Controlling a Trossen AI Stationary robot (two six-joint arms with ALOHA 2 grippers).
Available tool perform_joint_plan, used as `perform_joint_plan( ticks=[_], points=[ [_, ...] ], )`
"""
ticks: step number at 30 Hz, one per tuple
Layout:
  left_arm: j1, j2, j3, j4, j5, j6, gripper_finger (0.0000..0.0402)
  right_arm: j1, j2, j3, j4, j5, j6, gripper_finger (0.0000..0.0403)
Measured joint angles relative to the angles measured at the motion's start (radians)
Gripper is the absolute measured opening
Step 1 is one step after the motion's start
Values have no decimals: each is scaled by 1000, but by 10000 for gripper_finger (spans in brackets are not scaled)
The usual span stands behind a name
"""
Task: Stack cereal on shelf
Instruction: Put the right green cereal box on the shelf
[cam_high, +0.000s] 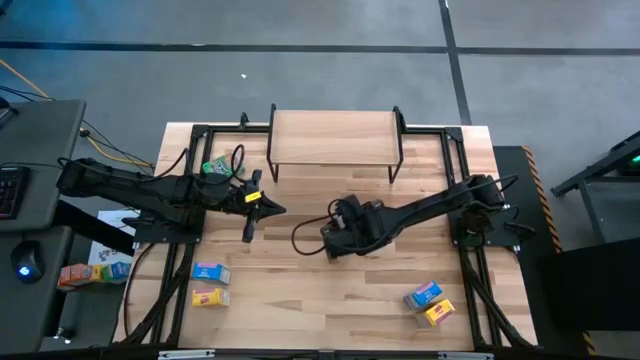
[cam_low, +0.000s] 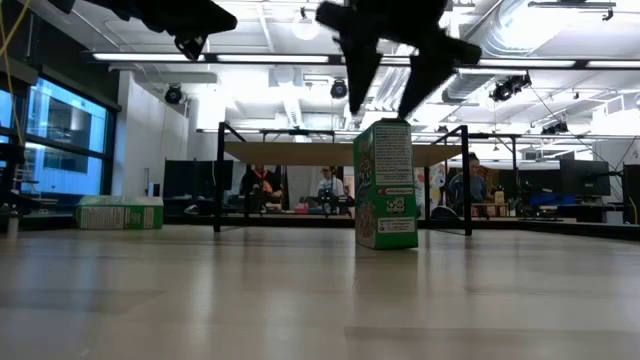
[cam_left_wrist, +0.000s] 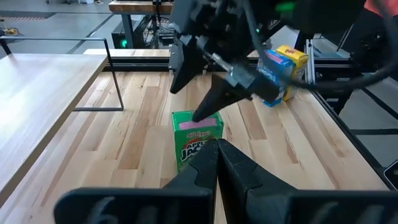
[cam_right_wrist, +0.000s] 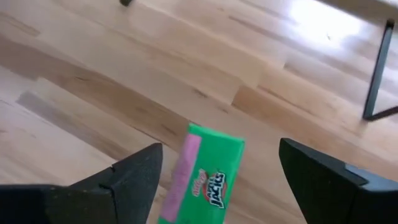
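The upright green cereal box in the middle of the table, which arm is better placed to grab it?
Right. The right gripper hangs open directly over the upright green box, fingers either side. The left gripper is shut, off to one side.

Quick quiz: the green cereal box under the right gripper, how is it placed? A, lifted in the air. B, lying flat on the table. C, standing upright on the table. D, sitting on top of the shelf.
C: the low view shows the green cereal box upright on the tabletop, with the open right gripper just above it.
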Motion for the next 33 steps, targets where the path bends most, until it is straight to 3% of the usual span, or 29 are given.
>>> perform_joint_plan(
  ticks=[8,33],
  points=[
    [0,0,0,-2,0,-8,0,-3,1,-112,126,-30,55,312],
    [0,0,0,6,1,-15,0,8,14,-110,163,-13,37,312]
  ],
)
